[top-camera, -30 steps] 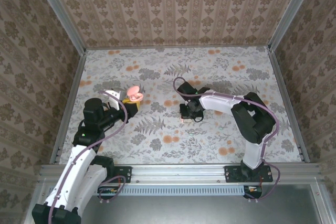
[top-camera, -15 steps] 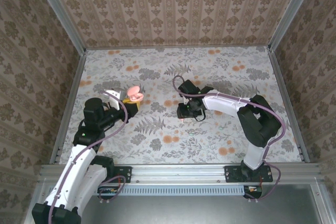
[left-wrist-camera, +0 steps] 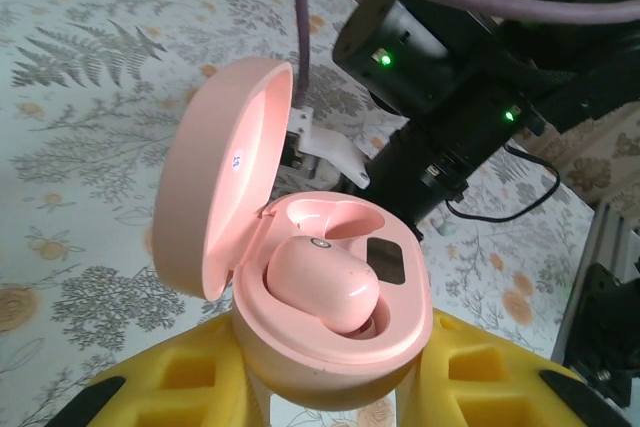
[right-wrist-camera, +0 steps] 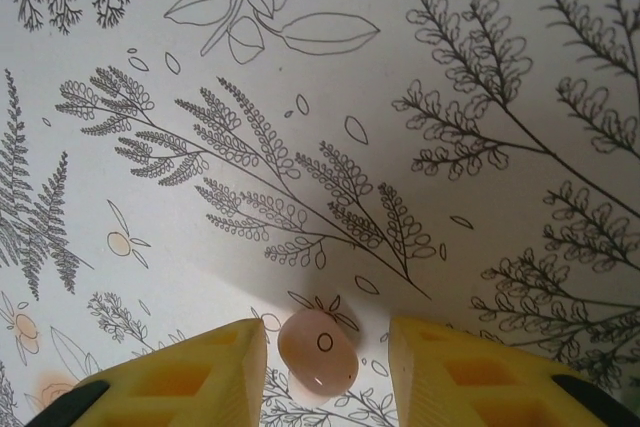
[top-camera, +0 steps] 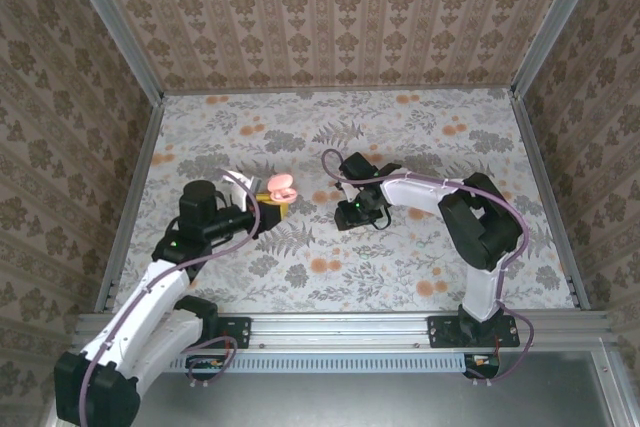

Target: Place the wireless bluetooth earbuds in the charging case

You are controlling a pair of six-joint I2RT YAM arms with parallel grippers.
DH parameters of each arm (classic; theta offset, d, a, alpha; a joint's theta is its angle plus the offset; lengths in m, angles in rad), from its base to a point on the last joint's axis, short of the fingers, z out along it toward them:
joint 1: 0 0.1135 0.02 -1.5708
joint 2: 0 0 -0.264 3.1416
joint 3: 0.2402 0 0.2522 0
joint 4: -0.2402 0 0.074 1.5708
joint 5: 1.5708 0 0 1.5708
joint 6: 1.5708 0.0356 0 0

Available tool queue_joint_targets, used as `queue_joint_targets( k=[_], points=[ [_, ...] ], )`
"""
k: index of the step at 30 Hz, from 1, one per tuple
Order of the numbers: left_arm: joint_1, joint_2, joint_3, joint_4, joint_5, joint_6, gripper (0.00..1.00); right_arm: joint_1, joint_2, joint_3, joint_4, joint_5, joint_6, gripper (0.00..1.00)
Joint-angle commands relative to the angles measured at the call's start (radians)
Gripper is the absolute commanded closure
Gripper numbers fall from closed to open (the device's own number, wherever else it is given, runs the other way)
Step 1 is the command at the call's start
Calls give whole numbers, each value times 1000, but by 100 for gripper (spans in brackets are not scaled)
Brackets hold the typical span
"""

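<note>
A loose pink oval earbud (right-wrist-camera: 318, 351) is seen low in the right wrist frame, between the parted fingers of the right gripper (right-wrist-camera: 328, 347) — ungripped. Left of it from above, the open pink clamshell charging case (top-camera: 281, 187) is clamped by the left gripper (left-wrist-camera: 335, 377) — a seated earbud (left-wrist-camera: 322, 285) is revealed close up.

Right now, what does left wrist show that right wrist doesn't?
Left wrist: the open pink charging case, lid up, clamped in the left end effector, with one seated earbud inside and the slot beside it empty; the right arm is beyond.
Right wrist: a loose earbud lying on the floral table between the right end effector's open jaws, with gaps on both sides.
Both: yellow fingers at the bottom edge, the floral table, one pink earbud each.
</note>
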Motion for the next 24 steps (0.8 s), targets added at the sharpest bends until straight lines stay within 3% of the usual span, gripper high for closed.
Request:
queue_joint_targets(
  k=[1,24],
  points=[
    [-26,28,34,48,24,-1,100,-5,29,32,-25,-3,-36,63],
    [-40,43,43,35,-14,10,100,45,9,-17,-64,8,-10,77]
  ],
)
